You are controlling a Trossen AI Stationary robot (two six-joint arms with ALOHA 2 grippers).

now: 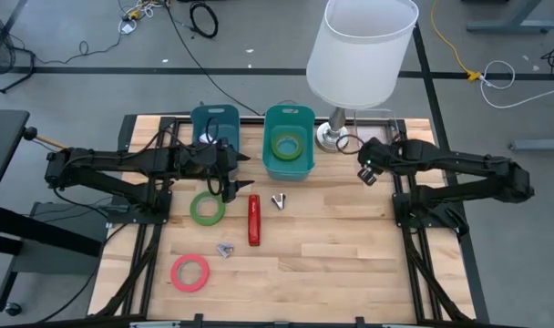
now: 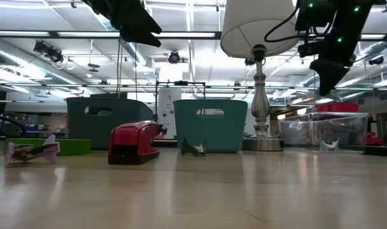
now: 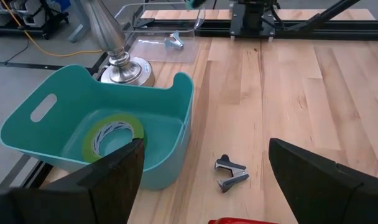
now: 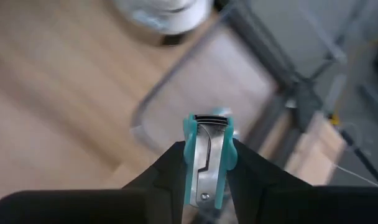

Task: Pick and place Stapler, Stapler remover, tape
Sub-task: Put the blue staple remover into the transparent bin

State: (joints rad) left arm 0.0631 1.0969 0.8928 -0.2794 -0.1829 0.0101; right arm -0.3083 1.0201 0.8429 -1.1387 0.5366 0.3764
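The red stapler (image 1: 253, 220) lies near the table's centre, its long axis running near-to-far. Just to its right and slightly farther back sits a grey staple remover (image 1: 279, 199), with its jaws spread. A second staple remover (image 1: 226, 249) lies to the stapler's left on the near side. A green tape roll (image 1: 207, 208) lies flat to the left of the stapler; a pink tape roll (image 1: 190, 272) lies flat nearer the front-left. A yellow-green tape roll (image 1: 287, 143) rests inside the teal bin (image 1: 306, 162) at the far side.

The left gripper (image 1: 230, 173) hangs high near the stapler's far end, fingers (image 3: 114, 171) spread wide and holding nothing. The right gripper (image 4: 207, 163) is raised at the far right beside the lamp (image 1: 361, 55), its fingers closed on a teal staple remover (image 4: 206, 155), whose long axis lies along the fingers.
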